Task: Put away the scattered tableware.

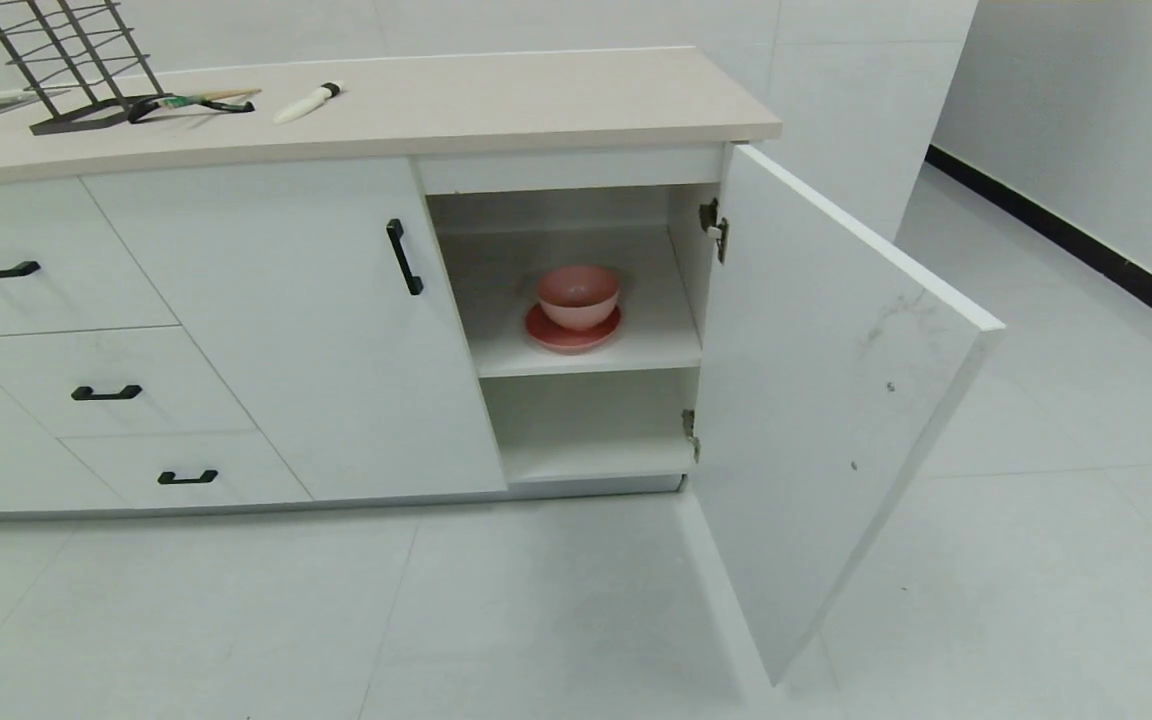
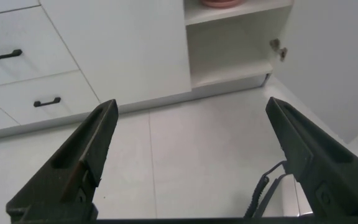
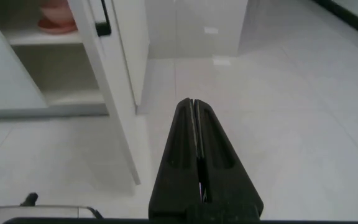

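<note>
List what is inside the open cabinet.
On the upper shelf, a pink bowl sits on a red plate. What the bowl holds is hidden by its wall, and the part of the cabinet behind the closed door cannot be seen.

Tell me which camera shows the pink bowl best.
Head view: the whole bowl sits on its plate on the upper shelf. Both wrist views crop it to a pink patch at the frame edge.

White cabinet (image 1: 286,330), beige countertop (image 1: 496,100), pale tiled floor (image 1: 336,620), black skirting (image 1: 1086,250)
</note>
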Available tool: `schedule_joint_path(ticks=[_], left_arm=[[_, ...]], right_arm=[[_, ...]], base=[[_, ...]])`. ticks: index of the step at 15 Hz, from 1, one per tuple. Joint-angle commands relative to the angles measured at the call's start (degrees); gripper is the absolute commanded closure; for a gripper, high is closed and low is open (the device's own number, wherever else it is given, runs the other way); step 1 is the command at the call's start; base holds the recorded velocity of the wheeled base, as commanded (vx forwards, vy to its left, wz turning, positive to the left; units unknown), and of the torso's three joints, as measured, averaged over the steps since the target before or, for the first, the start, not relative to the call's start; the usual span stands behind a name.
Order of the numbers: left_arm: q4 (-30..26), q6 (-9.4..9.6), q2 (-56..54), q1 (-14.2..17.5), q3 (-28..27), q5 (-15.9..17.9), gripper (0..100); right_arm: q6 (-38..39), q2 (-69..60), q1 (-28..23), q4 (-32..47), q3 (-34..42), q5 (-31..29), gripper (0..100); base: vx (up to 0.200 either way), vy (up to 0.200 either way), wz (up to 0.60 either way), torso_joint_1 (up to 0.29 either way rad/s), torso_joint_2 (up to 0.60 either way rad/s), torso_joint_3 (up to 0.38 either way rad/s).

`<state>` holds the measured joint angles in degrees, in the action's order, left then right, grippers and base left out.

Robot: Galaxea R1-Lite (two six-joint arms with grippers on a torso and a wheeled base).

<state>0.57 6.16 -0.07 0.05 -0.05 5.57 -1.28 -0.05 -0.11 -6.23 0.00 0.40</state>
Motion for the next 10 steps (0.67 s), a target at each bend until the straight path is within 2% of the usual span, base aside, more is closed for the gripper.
schedule_joint_path(ticks=[1, 2, 3, 5, 7, 8, 9, 10], left_arm=[[0.04, 0.08, 0.07, -0.05, 0.05, -0.03, 0], [0.04, 0.00, 0.07, -0.05, 0.05, -0.12, 0], [0.04, 0.00, 0.07, -0.05, 0.05, -0.12, 0], [0.04, 0.00, 0.07, -0.05, 0.05, -0.03, 0], [0.04, 0.00, 0.07, -0.05, 0.05, -0.12, 0], [0.04, -0.09, 0.07, -0.05, 0.05, -0.12, 0], [0.04, -0.27, 0.07, -0.05, 0.05, -0.21, 0], [0.04, -0.79, 0.07, -0.05, 0.05, -0.65, 0]], right_arm=[[-1.80, 0.22, 0.02, -6.08, 0.00, 1.53, 100], [-2.41, 1.54, 0.37, -5.64, -0.62, 5.40, 100], [-2.41, 8.22, 1.78, -5.81, -3.25, 7.24, 100], [-2.85, 17.10, 5.65, -6.95, -8.35, 7.42, 100], [-3.55, 30.72, 10.57, -16.09, -12.74, 8.39, 100], [-4.70, 34.68, 10.83, -19.79, -12.66, 9.53, 100], [-5.49, 38.98, 10.74, -23.57, -12.13, 11.11, 100], [-6.01, 46.89, 10.83, -30.86, -10.46, 11.90, 100]], base=[[0.000, 0.000, 0.00, 0.000, 0.00, 0.000], [0.000, 0.000, 0.00, 0.000, 0.00, 0.000], [0.000, 0.000, 0.00, 0.000, 0.00, 0.000], [0.000, 0.000, 0.00, 0.000, 0.00, 0.000], [0.000, 0.000, 0.00, 0.000, 0.00, 0.000], [0.000, 0.000, 0.00, 0.000, 0.00, 0.000], [0.200, 0.200, 0.00, 0.007, 0.00, 0.007], [0.200, 0.200, 0.00, 0.002, 0.00, 0.002]])
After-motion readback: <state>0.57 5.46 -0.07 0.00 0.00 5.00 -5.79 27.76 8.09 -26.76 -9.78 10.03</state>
